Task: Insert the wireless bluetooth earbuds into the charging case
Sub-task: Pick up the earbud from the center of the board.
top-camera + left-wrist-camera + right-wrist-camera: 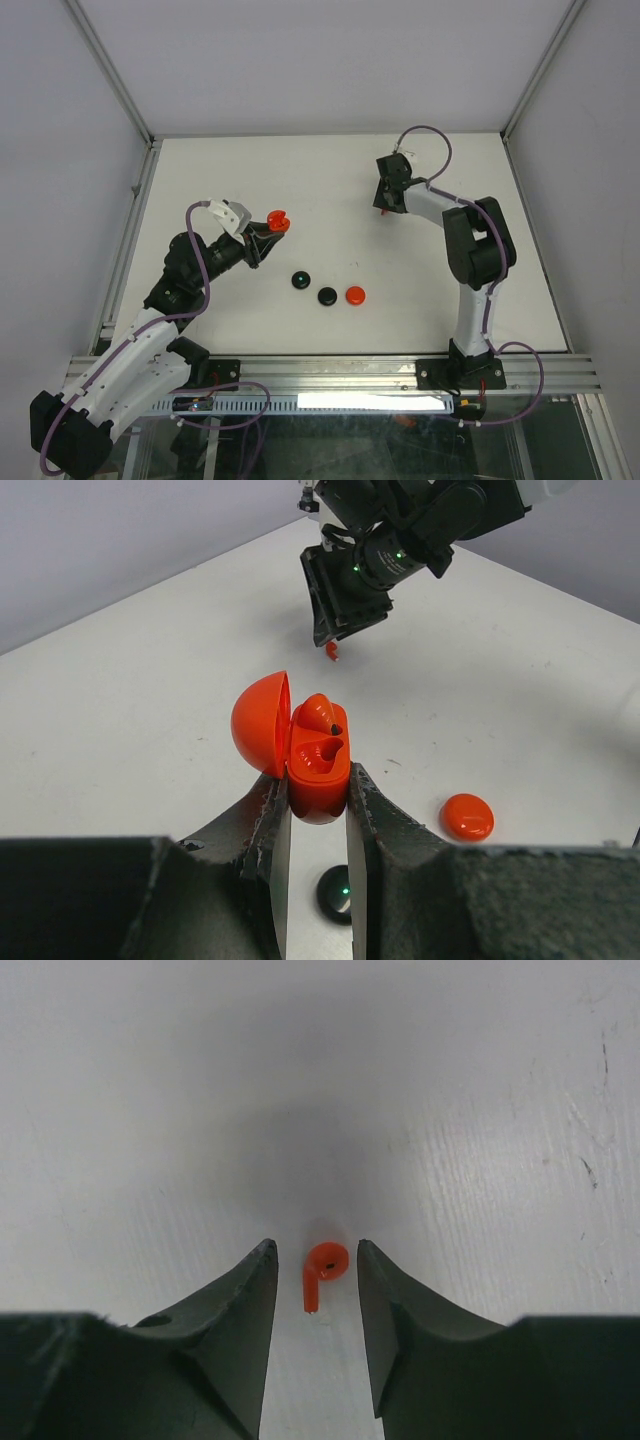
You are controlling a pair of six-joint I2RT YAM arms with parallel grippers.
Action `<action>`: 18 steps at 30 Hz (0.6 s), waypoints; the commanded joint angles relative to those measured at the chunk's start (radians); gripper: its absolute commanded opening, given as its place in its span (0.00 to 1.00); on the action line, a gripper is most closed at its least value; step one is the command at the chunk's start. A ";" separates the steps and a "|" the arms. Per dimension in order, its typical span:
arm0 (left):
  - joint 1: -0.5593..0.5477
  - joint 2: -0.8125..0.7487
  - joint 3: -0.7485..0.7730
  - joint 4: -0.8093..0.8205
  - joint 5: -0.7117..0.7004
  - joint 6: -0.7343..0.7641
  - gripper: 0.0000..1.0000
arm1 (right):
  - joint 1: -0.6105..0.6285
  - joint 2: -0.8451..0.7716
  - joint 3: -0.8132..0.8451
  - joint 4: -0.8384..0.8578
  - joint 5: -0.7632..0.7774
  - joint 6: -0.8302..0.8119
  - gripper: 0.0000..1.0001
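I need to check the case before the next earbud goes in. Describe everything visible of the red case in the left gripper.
The red case is glossy, smooth plastic, rounded. Its domed lid stands hinged open to one side. One red earbud appears seated in the far slot; the near slot looks empty. The left gripper pinches its base from both sides, holding it upright above the table.

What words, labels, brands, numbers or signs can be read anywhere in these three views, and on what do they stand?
None can be read. The open red plastic charging case in the left pincer carries no print, nor does the small red comma-shaped earbud on the white table. The round black disc shows only a green light, no characters.
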 commanded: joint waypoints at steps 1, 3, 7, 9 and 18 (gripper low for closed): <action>0.004 0.000 0.052 0.024 0.024 -0.002 0.00 | -0.004 0.023 0.067 0.021 0.058 0.024 0.39; 0.004 0.002 0.053 0.024 0.025 -0.004 0.00 | -0.004 0.031 0.077 0.012 0.063 0.023 0.38; 0.004 0.003 0.053 0.024 0.026 -0.004 0.00 | -0.003 0.039 0.091 -0.023 0.045 0.027 0.36; 0.004 0.003 0.052 0.025 0.028 -0.004 0.00 | -0.004 0.037 0.092 -0.046 0.041 0.031 0.36; 0.003 0.005 0.054 0.024 0.037 -0.010 0.00 | -0.004 0.077 0.128 -0.116 0.013 0.024 0.35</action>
